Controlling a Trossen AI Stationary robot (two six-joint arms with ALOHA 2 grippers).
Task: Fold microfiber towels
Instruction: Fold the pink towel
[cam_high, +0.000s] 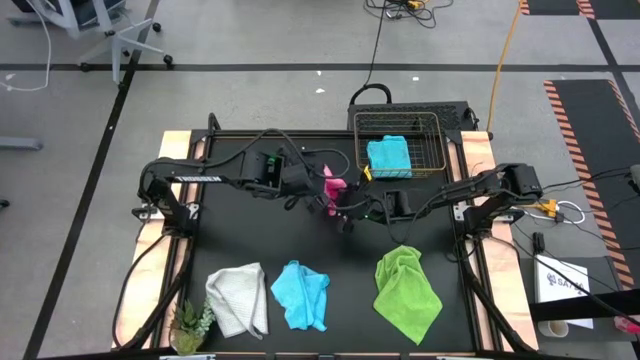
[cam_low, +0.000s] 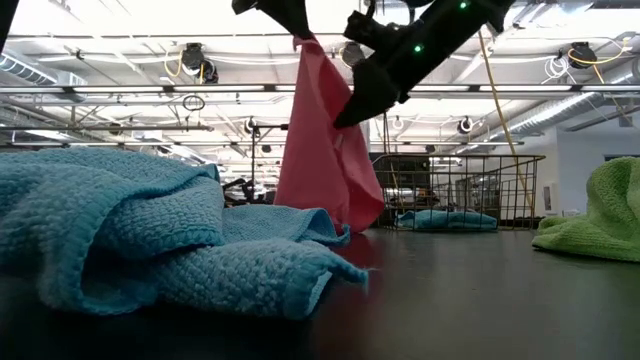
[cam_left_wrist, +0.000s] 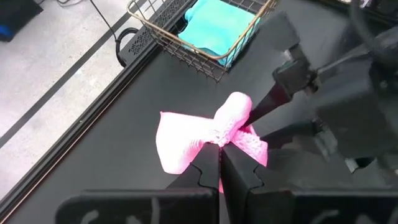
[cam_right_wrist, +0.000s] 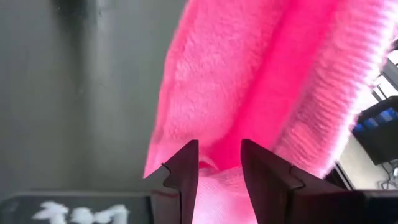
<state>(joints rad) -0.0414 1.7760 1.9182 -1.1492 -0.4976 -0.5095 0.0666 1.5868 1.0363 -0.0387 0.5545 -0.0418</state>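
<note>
Hoisting pink towel above counter, we clench left gripper on it so right gripper, jaws parted around the cloth, can take its hanging edge for folding.

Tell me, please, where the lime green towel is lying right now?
In the high view the lime green towel lies crumpled on the table's front right, right of the loose light blue towel.

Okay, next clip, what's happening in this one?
Both arms are working on the pink towel, which hangs in the air above the middle of the table. The left gripper is shut on one part of it; the right gripper has its fingers open around another part. One light blue towel lies in the wire basket. The white-grey towel, another light blue towel and the lime green towel lie crumpled along the near edge.
</note>
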